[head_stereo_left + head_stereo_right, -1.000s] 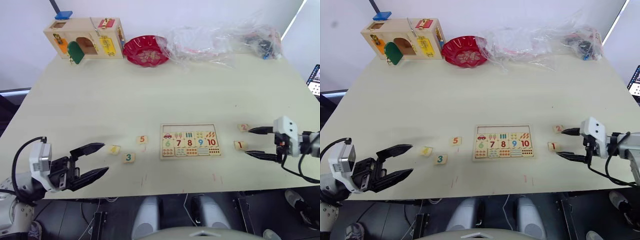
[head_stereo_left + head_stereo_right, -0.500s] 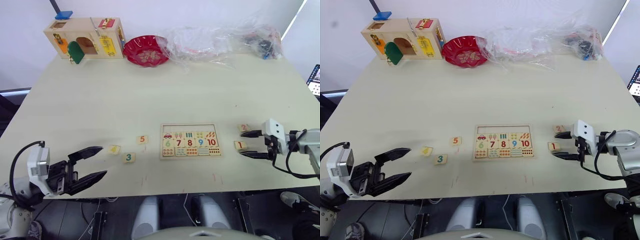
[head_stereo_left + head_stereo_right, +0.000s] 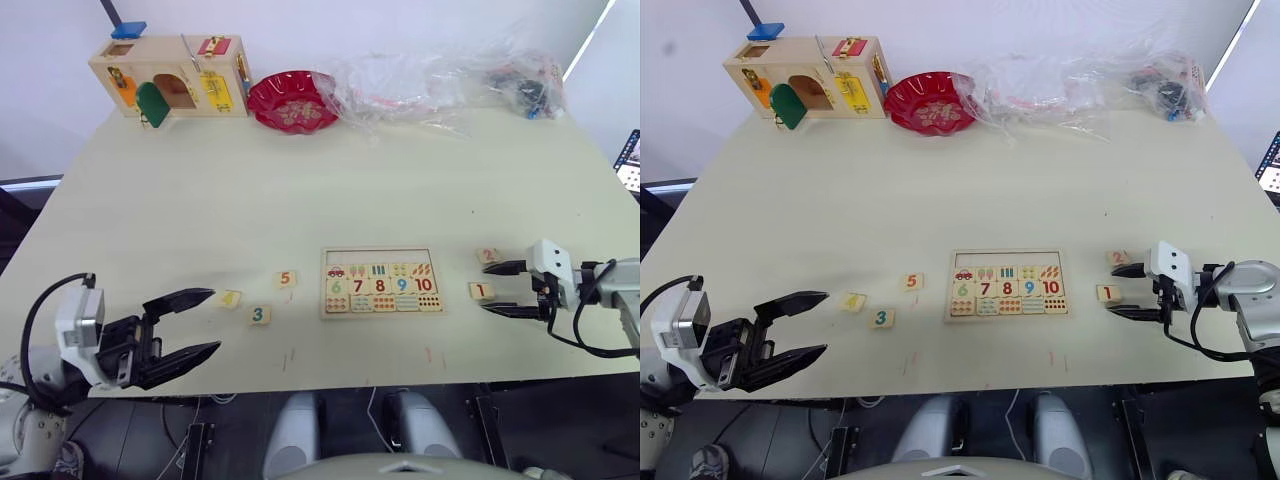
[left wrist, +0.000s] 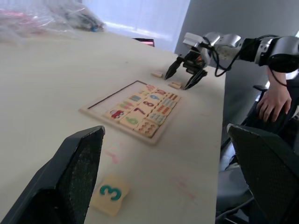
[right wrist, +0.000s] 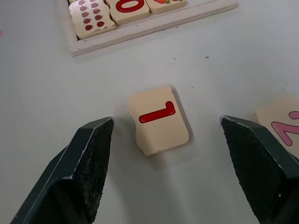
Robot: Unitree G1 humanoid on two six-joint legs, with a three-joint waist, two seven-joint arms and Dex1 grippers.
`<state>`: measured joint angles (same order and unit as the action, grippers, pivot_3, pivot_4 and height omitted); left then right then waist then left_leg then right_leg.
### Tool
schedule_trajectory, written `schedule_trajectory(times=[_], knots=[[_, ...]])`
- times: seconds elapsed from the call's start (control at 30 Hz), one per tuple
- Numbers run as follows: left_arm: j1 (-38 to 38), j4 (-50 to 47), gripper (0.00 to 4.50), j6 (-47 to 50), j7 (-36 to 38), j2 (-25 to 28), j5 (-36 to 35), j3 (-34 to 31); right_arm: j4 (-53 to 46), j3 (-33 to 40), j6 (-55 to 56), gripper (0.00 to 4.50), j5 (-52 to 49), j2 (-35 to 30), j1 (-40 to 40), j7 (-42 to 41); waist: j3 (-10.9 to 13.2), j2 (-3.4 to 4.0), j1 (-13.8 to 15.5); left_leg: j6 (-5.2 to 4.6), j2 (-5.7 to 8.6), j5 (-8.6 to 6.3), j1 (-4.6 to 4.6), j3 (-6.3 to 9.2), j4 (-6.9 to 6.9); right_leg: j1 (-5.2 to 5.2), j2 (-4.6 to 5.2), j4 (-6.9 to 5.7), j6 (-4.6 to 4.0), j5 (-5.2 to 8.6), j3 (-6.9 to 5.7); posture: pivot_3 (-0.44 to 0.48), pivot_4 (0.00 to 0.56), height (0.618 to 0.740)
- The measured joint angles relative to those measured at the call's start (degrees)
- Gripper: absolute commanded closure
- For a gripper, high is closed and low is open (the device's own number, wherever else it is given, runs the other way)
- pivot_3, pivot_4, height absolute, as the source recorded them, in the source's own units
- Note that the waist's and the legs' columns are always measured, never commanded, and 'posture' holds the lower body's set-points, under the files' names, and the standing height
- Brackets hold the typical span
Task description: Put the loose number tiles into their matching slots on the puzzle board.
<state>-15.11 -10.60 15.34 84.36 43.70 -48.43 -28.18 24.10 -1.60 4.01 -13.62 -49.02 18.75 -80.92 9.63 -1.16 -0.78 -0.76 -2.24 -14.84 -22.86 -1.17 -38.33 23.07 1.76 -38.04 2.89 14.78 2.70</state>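
Lower centre of frame: puzzle board (image 3: 381,284) with top row of slots (image 3: 379,257) bare, so nothing placed yet, all five to go. Tiles 1 (image 3: 481,291) and 2 (image 3: 488,255) right of board, 3 (image 3: 259,315), 4 (image 3: 230,298), 5 (image 3: 286,279) left of it. Right gripper (image 3: 503,288) spread wide astride tile 1, not touching; left gripper (image 3: 193,323) wide too, holding nothing, near tile 4.

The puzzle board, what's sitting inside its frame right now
Inside the puzzle board, tiles 6 to 10 fill one row, with picture rows above and below. The top row of slots lies bare. What is under the seated tiles is covered.
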Motion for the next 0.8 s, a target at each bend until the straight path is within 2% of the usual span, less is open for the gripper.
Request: schedule_trajectory(times=[0.2,0.33,0.5,0.53,0.57,0.6,0.7,0.73,0.8], knots=[[3.68,-2.24,0.00,3.61,-2.11,0.97,-1.30,0.44,0.90,-0.13,0.65,0.68,0.15,0.04,0.62,-0.82,0.00,0.01,-0.05,0.00,0.04,0.00,0.01,-0.01,0.00,0.00,-0.02,0.00,0.00,0.00,0.00,0.000,0.150,0.740],[7.25,-0.78,0.00,4.18,-3.00,0.94,-0.18,3.10,1.14,-0.16,0.43,0.68,0.19,0.31,1.08,-1.06,0.01,0.01,-0.04,0.00,0.06,0.00,0.00,-0.02,0.00,0.00,-0.04,0.00,0.01,0.00,0.01,0.000,0.150,0.740],[8.03,0.04,0.00,4.22,-3.35,0.92,0.91,4.11,1.14,-0.16,0.42,0.68,0.17,0.63,1.11,-1.07,0.01,0.01,-0.11,0.00,0.05,0.00,0.00,-0.03,0.01,0.01,-0.04,0.01,0.00,0.00,0.02,0.000,0.150,0.740],[7.98,0.03,0.00,4.22,-3.41,0.90,0.98,4.11,1.14,-0.16,0.39,1.25,0.17,0.64,1.11,-1.08,0.01,0.02,-0.10,0.00,0.04,0.00,0.00,-0.02,0.01,0.01,-0.04,0.01,0.00,0.00,0.02,0.000,0.150,0.740],[7.92,-0.03,0.00,4.23,-3.48,0.86,0.99,4.11,1.14,-0.16,0.38,1.53,0.17,0.64,1.11,-1.09,0.01,0.01,-0.09,0.00,0.04,0.00,0.00,-0.02,0.01,0.01,-0.04,0.00,0.00,0.00,0.02,0.000,0.150,0.740],[7.86,-0.09,0.00,4.24,-3.53,0.84,0.99,4.11,1.14,-0.16,0.38,2.11,0.17,0.65,1.11,-1.11,0.01,0.02,-0.08,0.00,0.04,0.00,0.00,-0.02,0.00,0.01,-0.04,0.01,0.00,0.00,0.02,0.000,0.150,0.740],[7.28,-0.22,0.00,4.28,-3.59,0.81,0.99,4.10,1.14,-0.16,0.34,3.48,0.18,0.66,1.09,-1.21,0.01,0.02,-0.07,0.00,0.04,0.00,0.00,-0.02,0.00,0.01,-0.03,0.01,0.00,0.00,0.02,0.000,0.150,0.740],[6.99,-0.22,0.00,4.27,-3.51,0.80,0.99,4.10,1.13,-0.16,0.33,3.63,0.17,0.66,1.09,-1.24,0.01,0.02,-0.08,0.00,0.04,0.00,0.00,-0.02,0.00,0.01,-0.03,0.01,0.00,0.00,0.02,0.000,0.150,0.740],[6.68,-0.22,0.00,4.14,-3.17,0.77,0.99,4.07,1.12,-0.16,0.32,3.63,0.17,0.66,1.07,-1.24,0.01,0.02,-0.07,0.00,0.04,0.00,0.00,-0.02,0.00,0.01,-0.03,0.01,0.00,0.00,0.02,0.000,0.150,0.740]])
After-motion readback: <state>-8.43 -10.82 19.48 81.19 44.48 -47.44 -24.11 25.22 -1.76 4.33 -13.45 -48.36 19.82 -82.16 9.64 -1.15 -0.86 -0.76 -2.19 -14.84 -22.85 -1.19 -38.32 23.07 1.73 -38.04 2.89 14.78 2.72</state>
